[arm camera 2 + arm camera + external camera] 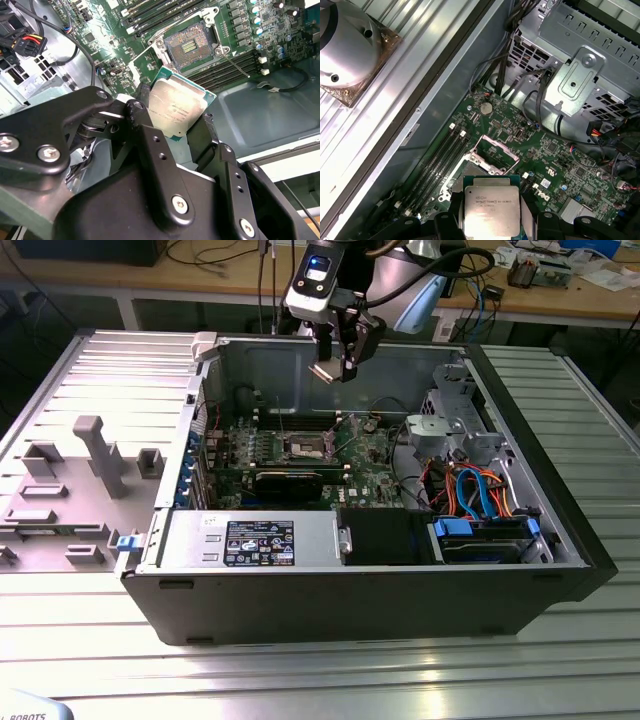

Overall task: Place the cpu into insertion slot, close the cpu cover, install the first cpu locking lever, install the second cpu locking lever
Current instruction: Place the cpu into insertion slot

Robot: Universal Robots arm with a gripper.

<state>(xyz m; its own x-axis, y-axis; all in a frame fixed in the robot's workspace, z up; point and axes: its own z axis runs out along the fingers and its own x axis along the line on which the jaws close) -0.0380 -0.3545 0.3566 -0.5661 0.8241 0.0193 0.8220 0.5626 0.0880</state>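
On the board inside the case, the insertion slot (pixel 307 448) lies bare, with the cpu cover (pixel 477 159) tipped up off it. Slightly to the exterior view's right and well above, the claw (pixel 338 368) is clamped on the cpu (pixel 175 112) by its edges. The cpu looks tilted. Level it, square it to the insertion slot, centre it, then lower straight down. No sliding across the contacts.

Bright overhead light: white glare on the ribbed grey metal table (pixel 430 665) at six o'clock in the exterior view; open black computer case (pixel 400 600) dim inside.
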